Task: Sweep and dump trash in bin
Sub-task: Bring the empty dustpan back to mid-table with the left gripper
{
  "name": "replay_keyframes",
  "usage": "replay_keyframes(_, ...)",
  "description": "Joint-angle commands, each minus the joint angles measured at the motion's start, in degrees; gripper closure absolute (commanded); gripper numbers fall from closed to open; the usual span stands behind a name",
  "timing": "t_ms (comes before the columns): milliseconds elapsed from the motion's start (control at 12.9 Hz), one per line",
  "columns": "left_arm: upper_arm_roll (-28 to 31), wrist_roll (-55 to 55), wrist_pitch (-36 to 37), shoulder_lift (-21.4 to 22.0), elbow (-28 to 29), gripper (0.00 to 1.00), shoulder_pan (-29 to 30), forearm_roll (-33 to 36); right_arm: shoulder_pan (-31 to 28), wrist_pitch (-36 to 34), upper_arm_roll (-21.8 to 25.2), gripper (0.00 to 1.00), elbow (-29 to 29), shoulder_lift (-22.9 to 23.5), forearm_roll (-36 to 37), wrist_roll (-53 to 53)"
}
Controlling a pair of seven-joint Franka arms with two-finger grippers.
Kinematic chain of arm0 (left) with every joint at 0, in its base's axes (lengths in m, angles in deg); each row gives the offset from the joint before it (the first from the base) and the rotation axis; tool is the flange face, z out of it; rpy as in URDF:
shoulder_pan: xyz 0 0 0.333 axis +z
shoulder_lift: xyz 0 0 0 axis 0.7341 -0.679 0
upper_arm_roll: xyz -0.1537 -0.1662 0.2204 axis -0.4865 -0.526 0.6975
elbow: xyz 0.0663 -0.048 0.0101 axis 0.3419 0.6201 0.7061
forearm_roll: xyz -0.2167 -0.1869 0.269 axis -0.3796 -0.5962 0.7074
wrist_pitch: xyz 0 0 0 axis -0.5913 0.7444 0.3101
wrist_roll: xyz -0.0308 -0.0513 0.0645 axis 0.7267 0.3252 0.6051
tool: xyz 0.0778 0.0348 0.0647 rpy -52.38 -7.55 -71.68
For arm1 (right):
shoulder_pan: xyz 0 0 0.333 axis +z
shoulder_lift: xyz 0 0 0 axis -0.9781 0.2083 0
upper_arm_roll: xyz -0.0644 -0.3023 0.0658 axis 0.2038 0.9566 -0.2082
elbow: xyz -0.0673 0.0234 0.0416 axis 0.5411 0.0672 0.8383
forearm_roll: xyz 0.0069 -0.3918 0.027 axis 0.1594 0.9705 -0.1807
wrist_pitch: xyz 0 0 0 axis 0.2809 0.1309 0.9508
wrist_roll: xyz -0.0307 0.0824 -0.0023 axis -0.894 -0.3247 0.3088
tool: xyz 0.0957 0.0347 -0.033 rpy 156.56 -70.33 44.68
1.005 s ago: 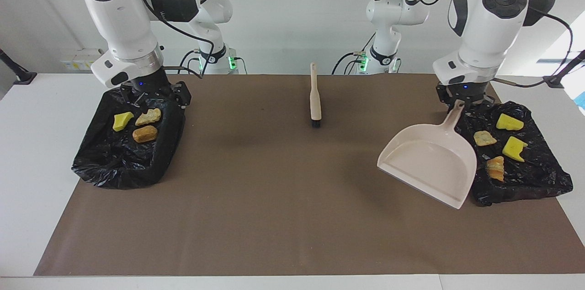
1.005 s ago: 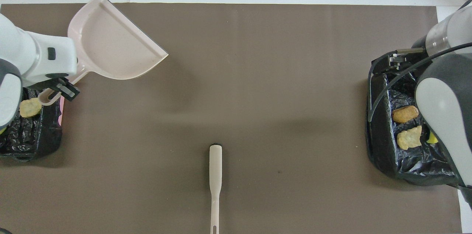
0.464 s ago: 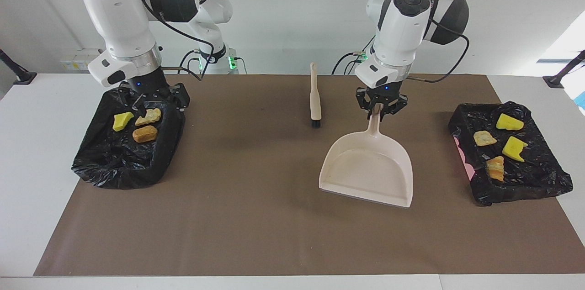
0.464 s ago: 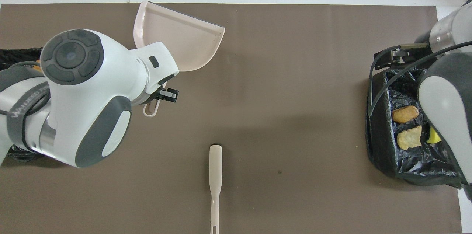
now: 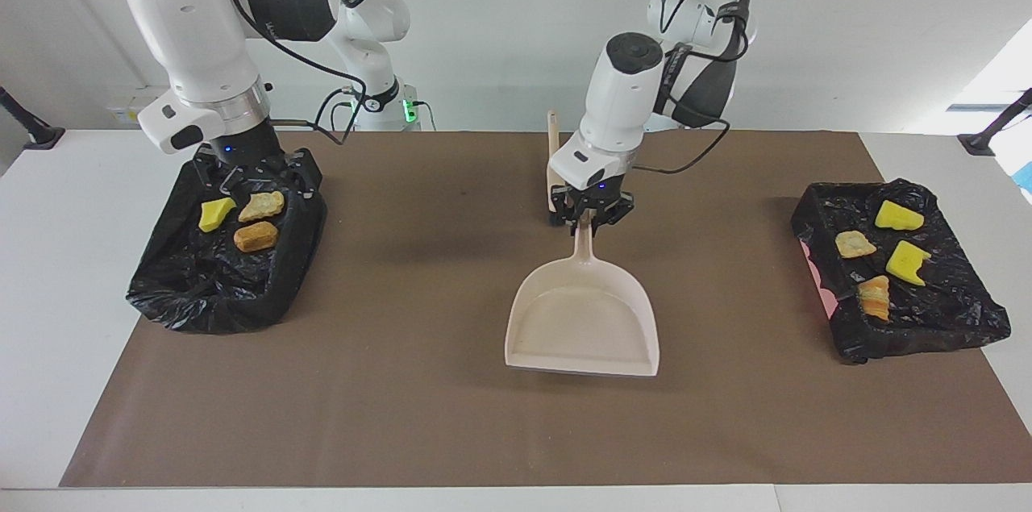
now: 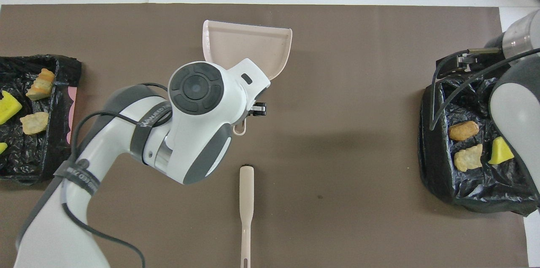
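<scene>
Trash lies in two black-lined bins at the two ends of the desk, seven bits in all, none on the brown mat [image 5: 403, 415]. Nearest the robots, at the middle of the mat, lies the brush [image 6: 246, 200], its handle toward them and partly hidden by the left arm in the facing view. Well up and past the brush's bristle end, farther from the robots, hangs the left pincer [image 5: 586, 223], clamped tight on the handle of the dustpan [image 5: 582, 318]; the pan stretches away from the robots with its open lip held well above the mat. At the right arm's end, the right pincer [image 5: 256, 180] hangs high by a bin's edge farthest from the robots, its fingers spread wide and holding nothing. In that bin sit a yellow wedge [image 5: 215, 214], a pale pastry piece [image 5: 262, 206] and a brown bread piece [image 5: 255, 236], close together. At the left arm's end, the other bin [image 5: 919, 326] holds two yellow wedges [image 5: 898, 215] [image 5: 907, 263], a pastry bit [image 5: 853, 243] and, farthest from the robots, a croissant-like piece [image 5: 874, 297].
</scene>
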Motion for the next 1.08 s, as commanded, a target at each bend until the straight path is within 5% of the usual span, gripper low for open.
replay_keyframes(0, 1.2, -2.2, -2.8, -2.7, -1.4, 1.0, -2.5, -1.3, 2.9, 0.2, 4.0, 0.0, -0.1, -0.5, -3.4, 1.2)
replay_keyframes(464, 1.1, -4.8, -9.9, -8.2, 0.5, 1.0, -6.2, -2.4, 14.5, -1.9, 20.4, 0.0, 0.9, -2.4, -7.4, 6.9)
replay_keyframes(773, 1.0, -4.8, -11.4, -8.3, 3.1, 1.0, -7.3, -4.1, 12.2, -1.8, 20.0, 0.0, 0.8, -3.4, -8.9, 6.6)
replay_keyframes(850, 1.1, -4.9, -11.4, -8.1, 2.7, 0.66, -7.2, -4.1, 12.0, -1.8, 19.9, 0.0, 0.8, -3.4, -8.9, 6.6)
replay_keyframes(927, 1.2, -4.8, -11.5, -8.0, 2.4, 0.01, -6.9, -4.1, 12.0, -1.8, 19.9, 0.0, 0.8, -3.4, -8.9, 6.5)
replay_keyframes(1005, 1.1, -4.7, -10.2, -7.0, 2.7, 0.0, -6.6, -4.1, 12.0, -2.3, 19.8, 0.0, 0.8, -3.5, -8.8, 6.3)
